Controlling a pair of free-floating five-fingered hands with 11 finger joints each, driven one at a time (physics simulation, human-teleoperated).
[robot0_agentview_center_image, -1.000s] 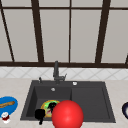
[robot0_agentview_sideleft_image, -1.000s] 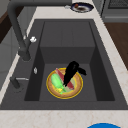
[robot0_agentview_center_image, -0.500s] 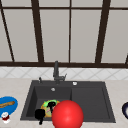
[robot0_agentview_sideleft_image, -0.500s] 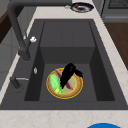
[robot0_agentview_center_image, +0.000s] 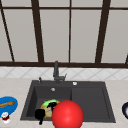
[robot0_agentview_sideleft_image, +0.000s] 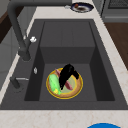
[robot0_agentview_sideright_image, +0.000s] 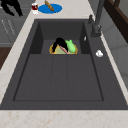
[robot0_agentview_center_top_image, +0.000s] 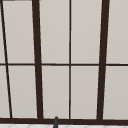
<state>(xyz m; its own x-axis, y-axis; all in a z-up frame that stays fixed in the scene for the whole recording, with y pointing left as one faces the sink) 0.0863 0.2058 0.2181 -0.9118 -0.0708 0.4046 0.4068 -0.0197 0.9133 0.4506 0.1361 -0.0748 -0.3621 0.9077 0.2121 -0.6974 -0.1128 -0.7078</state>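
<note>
A yellow-rimmed plate (robot0_agentview_sideleft_image: 76, 91) lies in the left basin of the dark sink (robot0_agentview_center_image: 90, 100), carrying a green vegetable (robot0_agentview_sideleft_image: 53, 83) and a pinkish strip of food. My right hand (robot0_agentview_sideleft_image: 66, 75) reaches down onto the plate, fingers straight over the food and thumb spread aside; it also appears as the right hand (robot0_agentview_center_image: 51, 106) and the right hand (robot0_agentview_sideright_image: 60, 42). My left hand (robot0_agentview_center_image: 40, 114) hovers in front of the sink's front left edge with fingers hanging relaxed and nothing in them, seen also as the left hand (robot0_agentview_sideright_image: 11, 6). A large red ball (robot0_agentview_center_image: 67, 115) covers the sink's front edge.
The dark faucet (robot0_agentview_center_image: 56, 72) stands behind the left basin. A blue plate (robot0_agentview_center_image: 7, 105) with a bread stick and a small jar (robot0_agentview_center_image: 5, 117) sit on the left counter. A dark dish (robot0_agentview_center_image: 125, 110) rests on the right counter. The right basin (robot0_agentview_sideright_image: 58, 77) is flat and shallow.
My right hand has shifted slightly over the plate, sinking a little toward the food. My left hand and the red ball have not moved.
</note>
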